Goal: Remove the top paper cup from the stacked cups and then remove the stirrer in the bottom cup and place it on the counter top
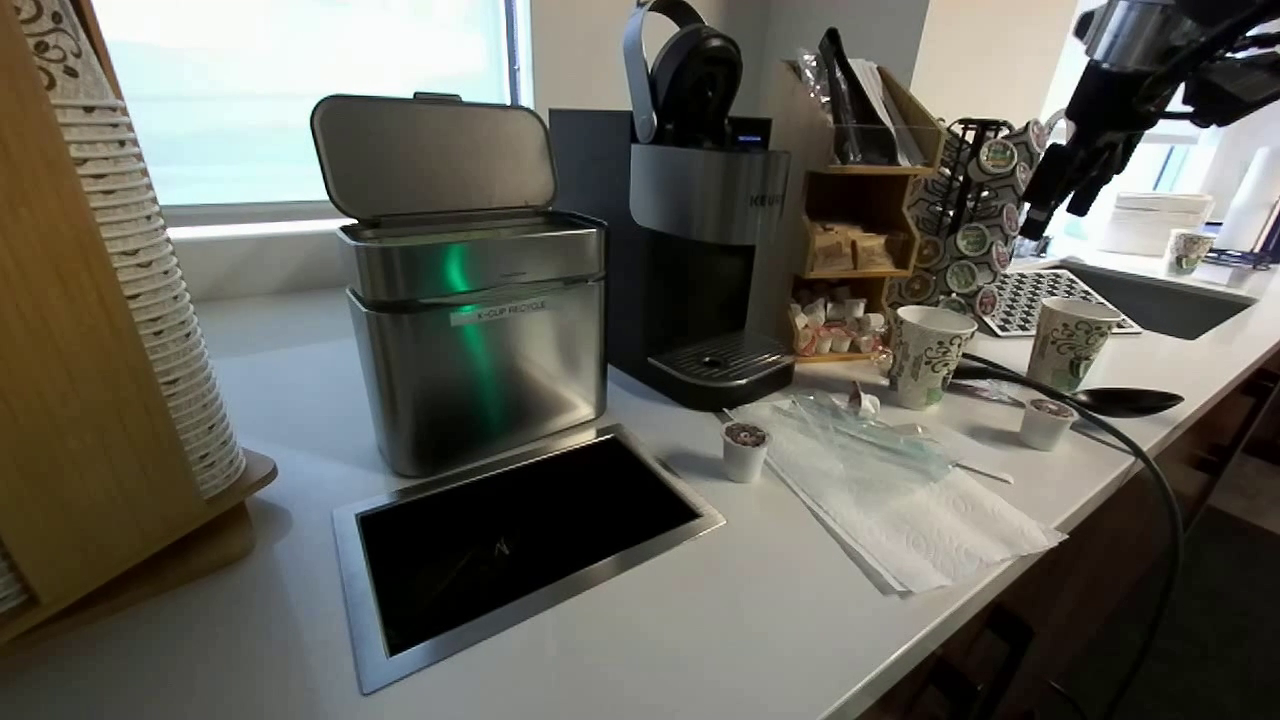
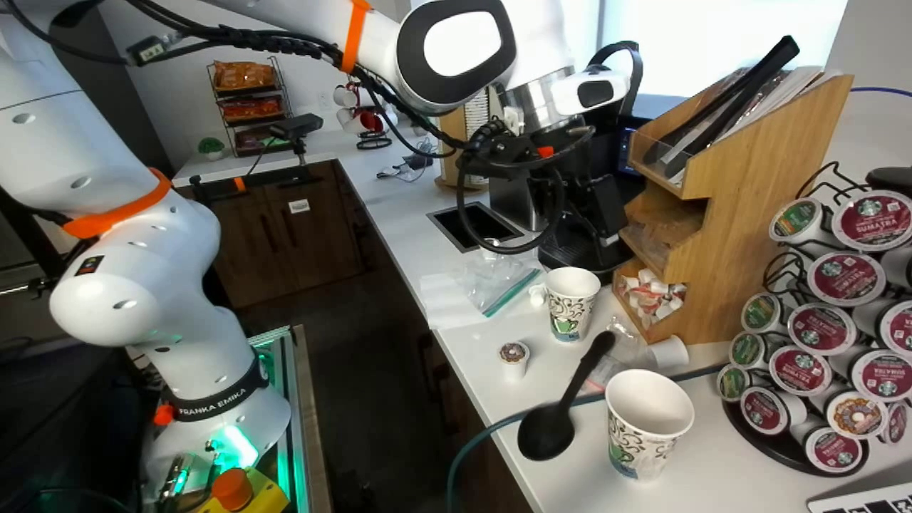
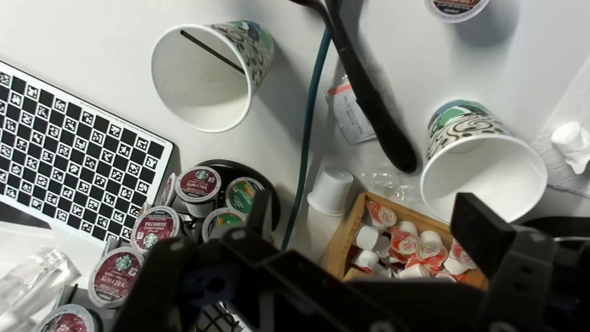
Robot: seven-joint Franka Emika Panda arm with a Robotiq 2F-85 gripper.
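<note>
Black gripper (image 3: 364,210): angular and matte, in the air above the smooth white-grey counter top (image 1: 720,600); its two blocky fingers (image 3: 481,233) stand wide apart.
Creamers (image 3: 405,244): little white tubs with red-and-white lids, heaped in a pale wooden compartment (image 3: 339,249) seen between the fingertips.
Top paper cup (image 3: 484,161): tapered, round-rimmed, scroll-printed, upright on the counter top, lower than the gripper; the right-hand finger in the wrist view overlaps its rim.
Spoon (image 2: 546,431): black, slim handle and oval bowl, lying ahead of the fingertips, between the two cups in the wrist view.
Bottom cup (image 3: 209,80): matching tapered paper, upright, apart from its twin, ahead of the fingers and toward the wrist view's left.
Stirrer (image 3: 213,52): thin, straight, dark, leaning inside the bottom cup; material unclear.
Coffee pods (image 3: 154,228): round printed lids, racked beside the wrist view's left-hand finger.
Checkered board (image 3: 83,152): flat, black and white, past the pods from the gripper.
</note>
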